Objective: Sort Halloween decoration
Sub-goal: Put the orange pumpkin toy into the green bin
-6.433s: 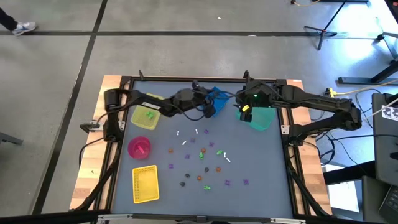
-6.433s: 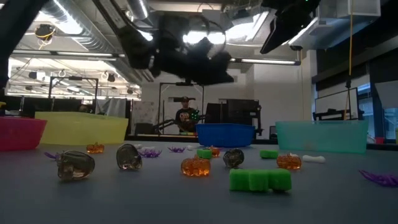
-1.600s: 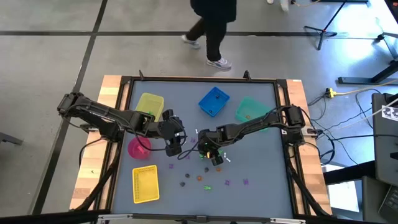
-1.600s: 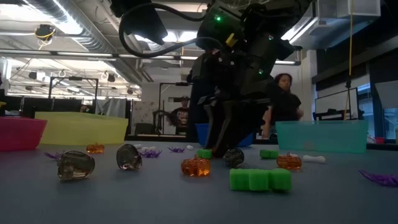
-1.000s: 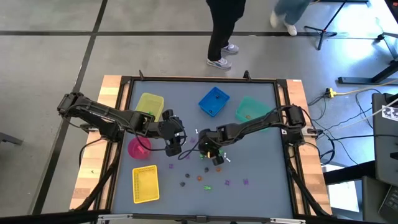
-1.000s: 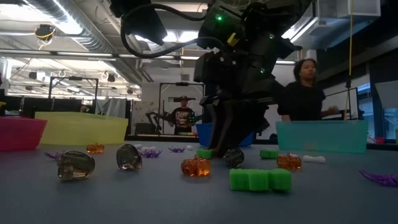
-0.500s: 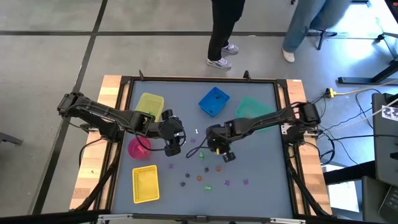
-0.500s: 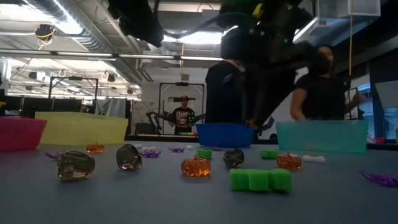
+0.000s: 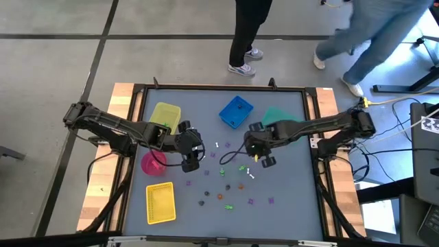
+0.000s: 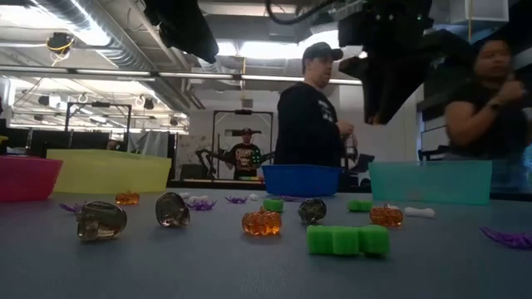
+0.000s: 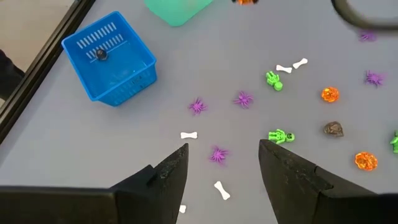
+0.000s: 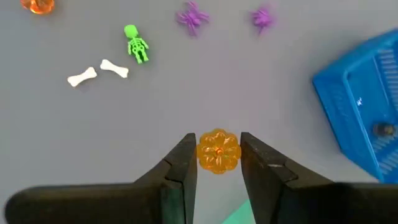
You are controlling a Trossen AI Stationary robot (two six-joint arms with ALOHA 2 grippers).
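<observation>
Orange pumpkin half-hidden between pincer fingers

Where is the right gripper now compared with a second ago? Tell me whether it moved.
Yes. The right gripper, shut on an orange pumpkin, has left the scattered trinkets mid-table and moved toward the teal bin.

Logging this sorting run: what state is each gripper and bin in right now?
right gripper: shut on an orange pumpkin, lifted above the table.
left gripper: open, empty, over the scattered trinkets.
blue bin: upright, one dark trinket inside.
teal bin: upright, contents unclear.
</observation>
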